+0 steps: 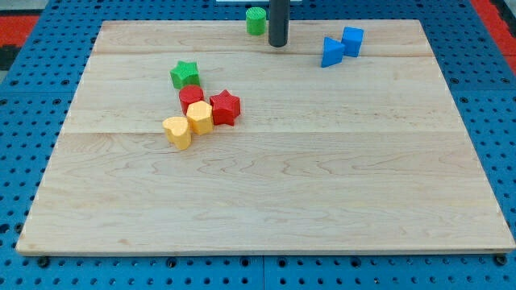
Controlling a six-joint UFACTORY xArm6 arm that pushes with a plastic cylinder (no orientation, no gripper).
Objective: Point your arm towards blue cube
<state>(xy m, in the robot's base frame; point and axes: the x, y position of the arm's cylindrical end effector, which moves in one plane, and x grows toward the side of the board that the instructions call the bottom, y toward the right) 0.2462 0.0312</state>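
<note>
The blue cube [352, 40] sits near the view's top right on the wooden board [266, 185], touching a blue triangular block [330, 52] at its left. My tip [277, 44] is near the view's top centre, left of the blue blocks by a clear gap and just right of a green cylinder [255, 21]. The tip touches no block.
A cluster lies left of centre: a green star [185, 74], a red cylinder [191, 98], a red star [225, 107], a yellow hexagonal block [200, 118] and a yellow heart [176, 132]. A blue pegboard surface [24, 161] surrounds the board.
</note>
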